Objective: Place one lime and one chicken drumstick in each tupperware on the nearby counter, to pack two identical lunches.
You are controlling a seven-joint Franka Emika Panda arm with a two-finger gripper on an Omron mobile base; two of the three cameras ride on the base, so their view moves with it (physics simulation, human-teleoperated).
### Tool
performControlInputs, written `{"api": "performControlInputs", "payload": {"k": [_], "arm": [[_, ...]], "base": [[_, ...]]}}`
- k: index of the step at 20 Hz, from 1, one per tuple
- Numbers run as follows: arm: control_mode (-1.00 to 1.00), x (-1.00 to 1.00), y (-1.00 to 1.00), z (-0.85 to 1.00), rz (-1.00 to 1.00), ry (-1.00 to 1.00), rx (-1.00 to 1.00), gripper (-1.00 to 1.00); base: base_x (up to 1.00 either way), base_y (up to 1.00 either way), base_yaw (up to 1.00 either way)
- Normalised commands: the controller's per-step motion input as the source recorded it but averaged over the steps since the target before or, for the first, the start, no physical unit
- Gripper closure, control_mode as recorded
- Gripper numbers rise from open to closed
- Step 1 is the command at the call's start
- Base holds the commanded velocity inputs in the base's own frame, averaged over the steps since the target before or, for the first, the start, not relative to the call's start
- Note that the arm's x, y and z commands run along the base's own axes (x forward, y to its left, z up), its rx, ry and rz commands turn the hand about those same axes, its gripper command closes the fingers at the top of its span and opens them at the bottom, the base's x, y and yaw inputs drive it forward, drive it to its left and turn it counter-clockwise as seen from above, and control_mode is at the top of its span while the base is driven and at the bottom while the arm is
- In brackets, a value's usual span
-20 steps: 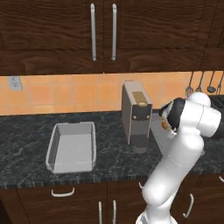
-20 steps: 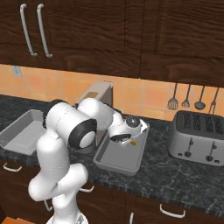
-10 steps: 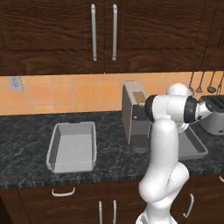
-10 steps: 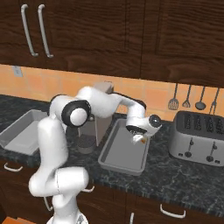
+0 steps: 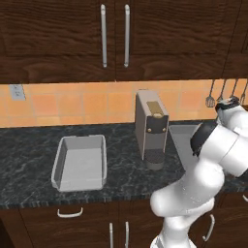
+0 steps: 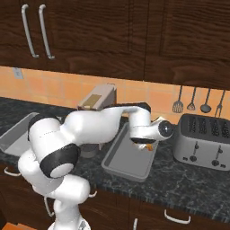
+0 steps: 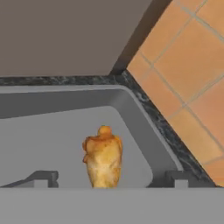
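Gaping end effector (image 7: 109, 178) around chicken drumstick (image 7: 103, 159), apparently unclamped, over right tupperware (image 6: 117, 155) in right base view.

- Your arm (image 6: 90, 130) rises from the base, folds at a dark elbow joint, then runs out level to the robot's right.
- In the left base view the arm (image 5: 213, 160) climbs up the right side, with the upper link bent over at the right edge.
- The wrist (image 6: 143, 126) turns downward at the end of the level link; the hand points down and slightly back.
- Your gripper (image 7: 109, 180) has its two finger tips (image 7: 43, 178) standing wide apart, one low on the left and one low on the right in the hand view.
- Neither tip presses on anything; the jaws grip nothing.
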Motion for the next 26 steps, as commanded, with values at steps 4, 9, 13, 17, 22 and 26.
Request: {"api": "performControlInputs", "payload": {"k": [4,9,13,17,22,26], "arm": [[-1.00,-0.92,0.53,0.76,0.00,-0.10,-0.17,-1.00],[-1.00,-0.71,0.75,0.60,-0.04,-0.07,-0.09,-1.00],[-1.00,-0.40,0.46,0.77,-0.24,0.02,0.13,-1.00],[-1.00,-0.68,0.45,0.29,-0.28,0.07,0.23,-1.00],[-1.00,-0.82,0.45,0.24,-0.44,0.00,0.31,-1.00],[-1.00,-0.31,0.43,0.45,-0.72,-0.13,0.25,-1.00]], "base": [[0.00,0.00,0.00],[0.00,0.00,0.00],[0.00,0.00,0.00],[0.00,0.00,0.00],[0.00,0.00,0.00],[0.00,0.00,0.00]]}}
